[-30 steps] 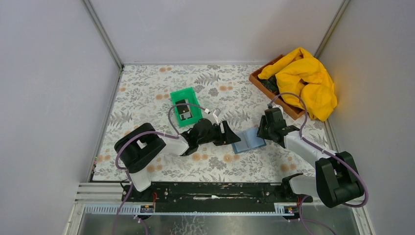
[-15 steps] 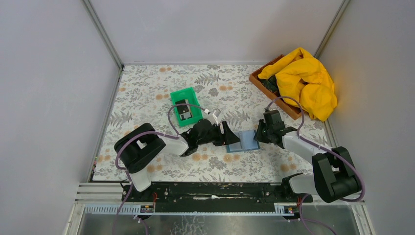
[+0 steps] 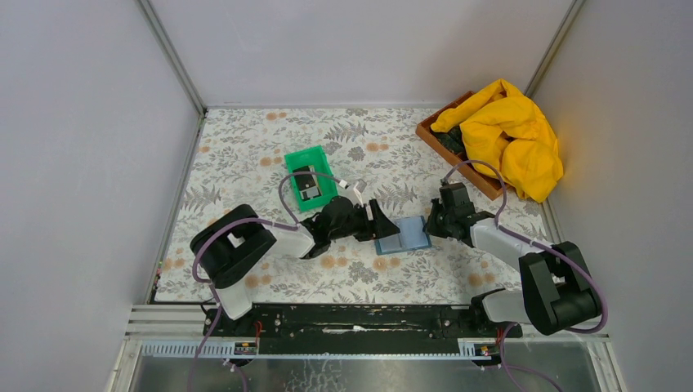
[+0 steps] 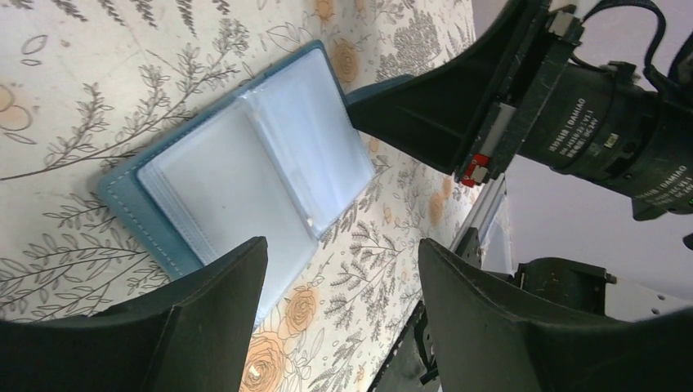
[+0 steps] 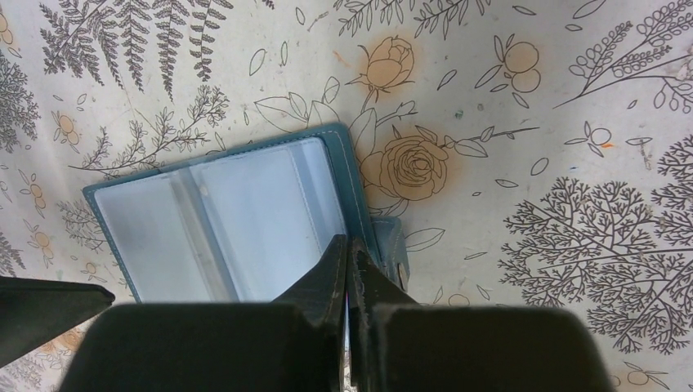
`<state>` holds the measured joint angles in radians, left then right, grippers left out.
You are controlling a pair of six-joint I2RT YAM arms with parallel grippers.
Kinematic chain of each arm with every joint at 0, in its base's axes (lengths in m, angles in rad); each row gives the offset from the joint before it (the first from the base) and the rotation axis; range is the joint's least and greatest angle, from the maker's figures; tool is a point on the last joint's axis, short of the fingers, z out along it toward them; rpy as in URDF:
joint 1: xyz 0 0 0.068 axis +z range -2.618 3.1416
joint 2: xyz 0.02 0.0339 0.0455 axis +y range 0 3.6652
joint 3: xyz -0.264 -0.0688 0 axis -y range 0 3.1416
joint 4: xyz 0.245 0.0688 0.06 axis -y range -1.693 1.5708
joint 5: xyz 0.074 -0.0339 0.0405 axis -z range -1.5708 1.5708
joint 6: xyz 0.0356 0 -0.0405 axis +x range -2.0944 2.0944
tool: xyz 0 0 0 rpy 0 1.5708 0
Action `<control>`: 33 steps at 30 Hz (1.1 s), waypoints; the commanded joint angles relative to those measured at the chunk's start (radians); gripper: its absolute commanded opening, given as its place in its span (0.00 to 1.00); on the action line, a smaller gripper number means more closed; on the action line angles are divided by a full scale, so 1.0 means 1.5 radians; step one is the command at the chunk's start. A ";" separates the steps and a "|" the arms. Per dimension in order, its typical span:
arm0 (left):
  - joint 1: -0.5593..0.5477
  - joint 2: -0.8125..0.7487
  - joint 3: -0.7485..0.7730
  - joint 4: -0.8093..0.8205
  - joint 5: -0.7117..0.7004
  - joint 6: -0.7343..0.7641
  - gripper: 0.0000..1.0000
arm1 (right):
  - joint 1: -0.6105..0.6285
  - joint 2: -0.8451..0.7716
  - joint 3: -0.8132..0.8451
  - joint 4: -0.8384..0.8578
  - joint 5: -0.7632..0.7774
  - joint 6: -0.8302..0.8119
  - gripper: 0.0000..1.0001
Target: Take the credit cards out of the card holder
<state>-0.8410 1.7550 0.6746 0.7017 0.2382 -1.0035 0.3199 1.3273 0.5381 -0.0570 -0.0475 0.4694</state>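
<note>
The steel-blue card holder (image 3: 402, 235) lies open on the floral table between my two grippers. Its pale inner sleeves face up and show no card in the left wrist view (image 4: 245, 171) or the right wrist view (image 5: 221, 220). My right gripper (image 3: 431, 224) is shut on the holder's right edge beside the closing tab (image 5: 347, 245). My left gripper (image 3: 384, 224) is open and empty, its jaws straddling the holder's left edge (image 4: 339, 249). Dark credit cards (image 3: 305, 184) lie in the green tray (image 3: 315, 157).
A wooden box (image 3: 433, 131) with a yellow cloth (image 3: 511, 135) heaped over it stands at the back right. Grey walls close in the table on three sides. The left arm's cable loops near the green tray.
The right gripper has moved left and shut on the holder. The holder has slid toward the left gripper and squared up. The left arm has barely moved.
</note>
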 commanded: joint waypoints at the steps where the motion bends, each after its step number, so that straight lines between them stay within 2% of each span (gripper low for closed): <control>1: 0.004 -0.025 0.003 -0.021 -0.038 -0.004 0.75 | 0.000 -0.007 -0.006 0.000 -0.023 0.002 0.00; 10: 0.003 -0.052 -0.034 -0.018 -0.054 -0.024 0.75 | 0.000 -0.030 -0.014 -0.008 -0.036 0.004 0.00; 33: 0.002 -0.012 0.000 -0.072 -0.074 -0.005 0.76 | 0.000 -0.050 -0.018 -0.013 -0.047 0.003 0.00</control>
<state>-0.8413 1.7218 0.6460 0.6048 0.1497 -1.0348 0.3199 1.2797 0.5121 -0.0704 -0.0998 0.4721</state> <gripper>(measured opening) 0.754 0.011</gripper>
